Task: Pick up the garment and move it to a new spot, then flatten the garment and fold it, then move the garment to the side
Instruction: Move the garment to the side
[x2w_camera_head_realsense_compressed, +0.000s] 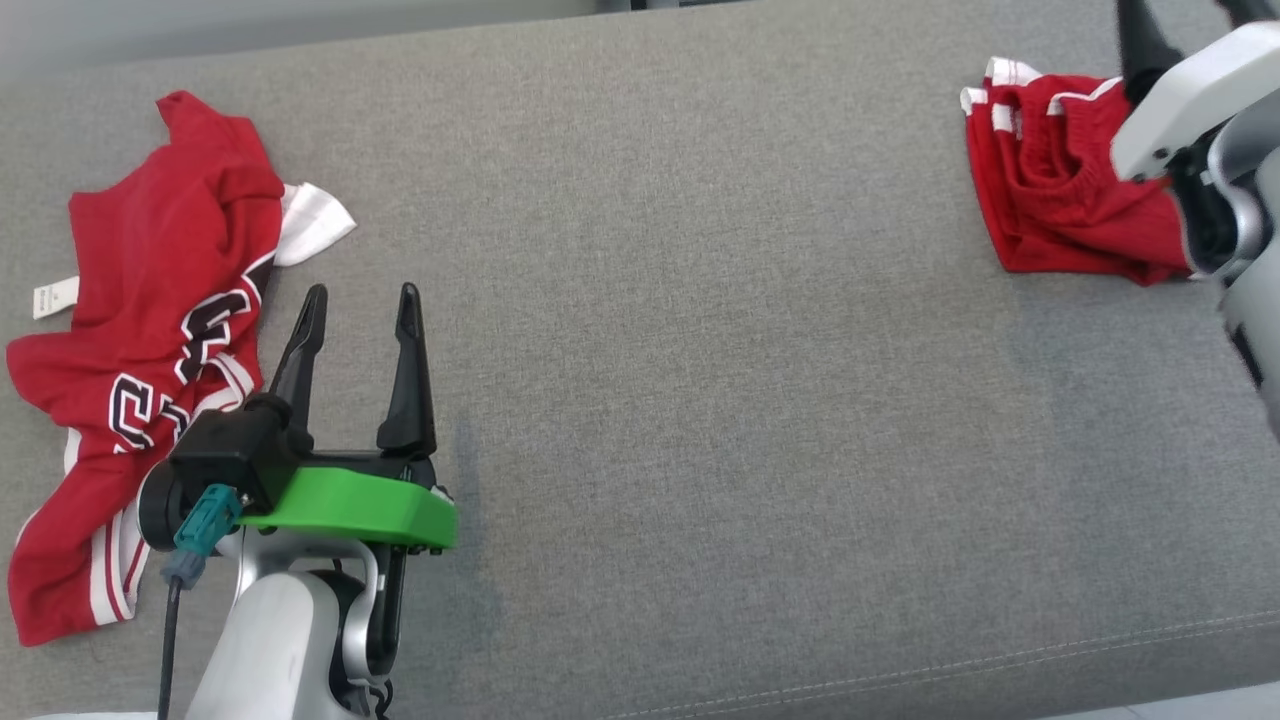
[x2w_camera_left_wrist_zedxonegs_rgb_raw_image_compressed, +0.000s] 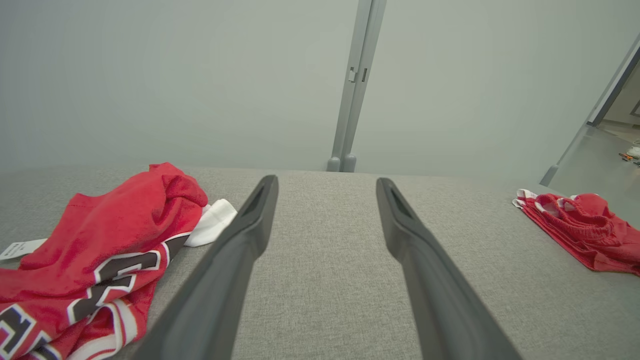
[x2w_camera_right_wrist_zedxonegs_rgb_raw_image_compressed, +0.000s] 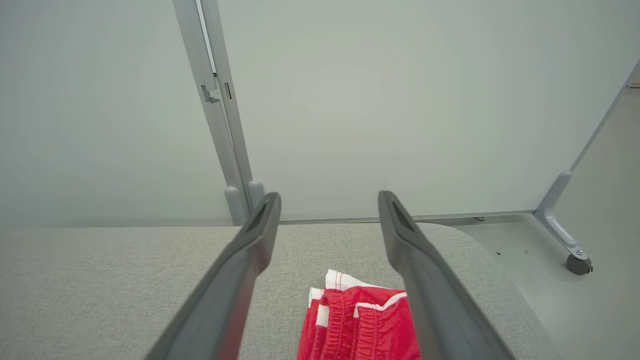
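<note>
A crumpled red jersey (x2w_camera_head_realsense_compressed: 150, 300) with black-and-white lettering and a white patch lies at the left of the grey padded surface (x2w_camera_head_realsense_compressed: 700, 350). It also shows in the left wrist view (x2w_camera_left_wrist_zedxonegs_rgb_raw_image_compressed: 100, 240). My left gripper (x2w_camera_head_realsense_compressed: 362, 295) (x2w_camera_left_wrist_zedxonegs_rgb_raw_image_compressed: 325, 182) hovers just right of it, open and empty, fingers pointing to the far edge. Folded red shorts (x2w_camera_head_realsense_compressed: 1060, 190) (x2w_camera_left_wrist_zedxonegs_rgb_raw_image_compressed: 580, 230) with white trim lie at the far right. My right gripper (x2w_camera_head_realsense_compressed: 1190, 12) stands over their right part, open with nothing between its fingers (x2w_camera_right_wrist_zedxonegs_rgb_raw_image_compressed: 327, 197). The shorts (x2w_camera_right_wrist_zedxonegs_rgb_raw_image_compressed: 360, 325) sit below and between those fingers.
The wide middle of the grey surface lies between the two garments. Its front seam (x2w_camera_head_realsense_compressed: 1000, 665) runs along the bottom right. A pale partition panel (x2w_camera_left_wrist_zedxonegs_rgb_raw_image_compressed: 150, 75) with a grey post (x2w_camera_left_wrist_zedxonegs_rgb_raw_image_compressed: 355, 85) stands behind the far edge. Floor (x2w_camera_right_wrist_zedxonegs_rgb_raw_image_compressed: 590, 200) shows past the rounded right end.
</note>
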